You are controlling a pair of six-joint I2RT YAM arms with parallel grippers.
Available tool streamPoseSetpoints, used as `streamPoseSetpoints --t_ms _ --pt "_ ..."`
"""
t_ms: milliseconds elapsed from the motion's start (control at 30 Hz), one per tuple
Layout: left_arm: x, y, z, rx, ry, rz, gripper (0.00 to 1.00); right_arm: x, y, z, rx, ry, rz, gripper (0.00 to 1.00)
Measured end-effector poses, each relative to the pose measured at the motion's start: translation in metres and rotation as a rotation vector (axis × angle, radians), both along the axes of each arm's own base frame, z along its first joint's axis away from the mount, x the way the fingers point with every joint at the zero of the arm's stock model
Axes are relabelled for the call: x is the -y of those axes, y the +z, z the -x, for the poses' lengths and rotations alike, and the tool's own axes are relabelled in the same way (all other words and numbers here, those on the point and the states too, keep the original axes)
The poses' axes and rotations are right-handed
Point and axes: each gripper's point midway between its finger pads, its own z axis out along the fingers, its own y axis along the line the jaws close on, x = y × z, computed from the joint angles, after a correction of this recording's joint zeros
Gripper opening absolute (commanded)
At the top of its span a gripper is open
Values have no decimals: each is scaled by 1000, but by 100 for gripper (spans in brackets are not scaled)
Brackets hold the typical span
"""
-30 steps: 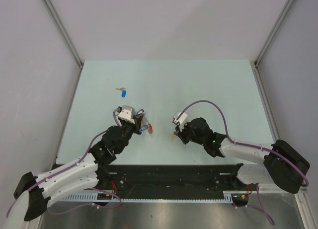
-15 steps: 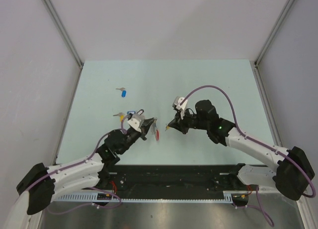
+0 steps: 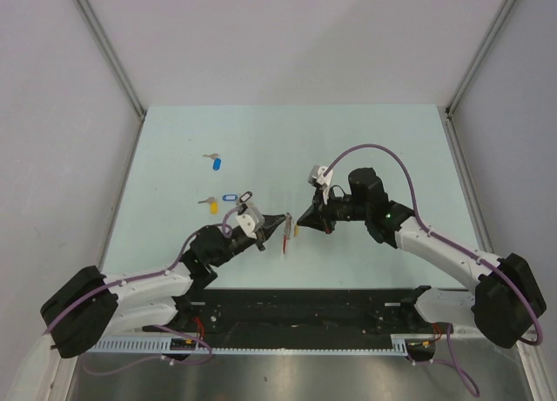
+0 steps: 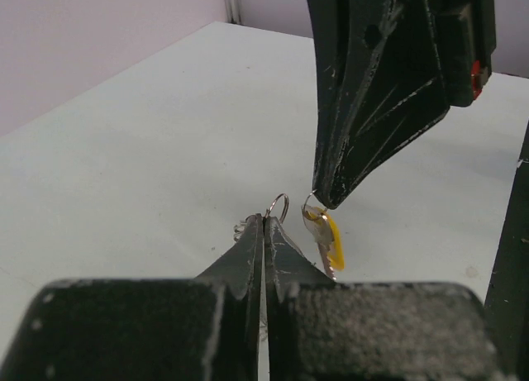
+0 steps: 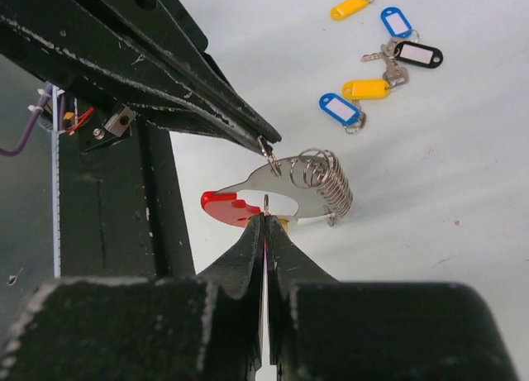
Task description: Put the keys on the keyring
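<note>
The left gripper (image 4: 264, 224) clamps the keyring (image 5: 314, 187); the right gripper (image 5: 265, 220) pinches a yellow-tagged key (image 4: 329, 242) beside it. No key appears threaded yet; other keys (image 5: 366, 89) lie loose.

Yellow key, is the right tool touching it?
Touching. In the left wrist view the yellow key hangs by its small ring from the shut tip of the right tool.

Seven keys (image 5: 365, 89), one keyring (image 5: 297, 187)
</note>
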Motion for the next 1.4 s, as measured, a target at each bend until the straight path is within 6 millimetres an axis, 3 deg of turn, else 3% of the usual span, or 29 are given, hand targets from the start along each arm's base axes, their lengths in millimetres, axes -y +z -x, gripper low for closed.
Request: streamPoseSetpoints --t_ms 600,1400 --pt "11 -13 4 6 -62 -11 0 -4 -6 0 -79 -3 -15 0" --pt "13 -10 12 52 -109 -15 0 1 -9 -9 -194 -61 -34 0"
